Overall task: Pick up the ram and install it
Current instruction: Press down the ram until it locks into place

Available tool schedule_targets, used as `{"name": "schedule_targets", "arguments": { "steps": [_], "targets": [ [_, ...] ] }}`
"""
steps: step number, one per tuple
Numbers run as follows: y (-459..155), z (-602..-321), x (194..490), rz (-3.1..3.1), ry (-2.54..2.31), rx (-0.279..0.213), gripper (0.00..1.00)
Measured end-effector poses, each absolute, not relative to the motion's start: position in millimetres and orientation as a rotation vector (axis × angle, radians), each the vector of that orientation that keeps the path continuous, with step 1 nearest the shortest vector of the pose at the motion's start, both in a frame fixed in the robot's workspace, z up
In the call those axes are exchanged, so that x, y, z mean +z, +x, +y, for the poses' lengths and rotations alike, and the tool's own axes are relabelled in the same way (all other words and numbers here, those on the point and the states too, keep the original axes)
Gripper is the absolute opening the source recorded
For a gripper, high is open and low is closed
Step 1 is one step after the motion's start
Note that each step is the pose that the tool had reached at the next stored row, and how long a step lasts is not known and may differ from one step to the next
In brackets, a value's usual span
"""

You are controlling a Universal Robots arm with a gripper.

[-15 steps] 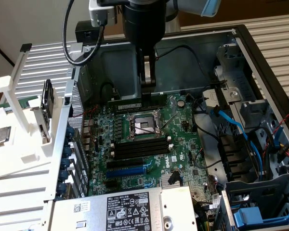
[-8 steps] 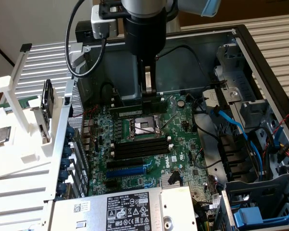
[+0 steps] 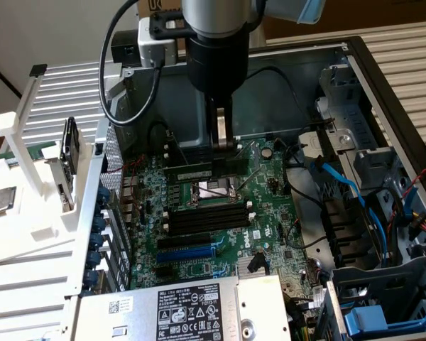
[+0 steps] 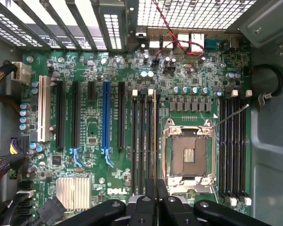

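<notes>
The ram (image 3: 190, 171) is pinched on edge between my fingers. My gripper (image 3: 224, 144) is clamped shut on it close to one end, so most of its length runs out to one side of me, low over the motherboard (image 3: 270, 213). In the wrist view the ram (image 4: 154, 136) is a thin strip reaching straight ahead of my gripper (image 4: 155, 188). It lies along the bank of black memory slots (image 4: 141, 141) directly beneath me. I cannot tell whether its lower edge has entered a slot or only hovers over one.

The open processor socket (image 4: 188, 155) sits just beside my fingers on one side. The blue expansion slot (image 4: 105, 117) is farther off on the other.

As I judge it, doing this step well comes down to alignment. The stick should stay upright and parallel to a single slot, not straddling two, with the white latch (image 4: 151, 92) at the far end out of the way. Because I hold it off-centre, the free end could ride high, so any pressure should go straight down and evenly. I should also avoid drifting sideways toward the socket's bare contacts and its raised lever (image 4: 232, 114).
</notes>
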State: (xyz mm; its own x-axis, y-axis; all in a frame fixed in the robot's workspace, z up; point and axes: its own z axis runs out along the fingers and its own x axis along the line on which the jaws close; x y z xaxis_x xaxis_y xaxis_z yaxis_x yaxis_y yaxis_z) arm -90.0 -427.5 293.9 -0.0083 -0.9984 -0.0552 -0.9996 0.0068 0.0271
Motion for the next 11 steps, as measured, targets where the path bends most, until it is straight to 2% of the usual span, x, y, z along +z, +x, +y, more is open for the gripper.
{"name": "schedule_targets", "arguments": {
  "steps": [11],
  "targets": [
    [-89.8,-433.8,272.9,2.214,-2.198,0.091,0.12]
  ]
}}
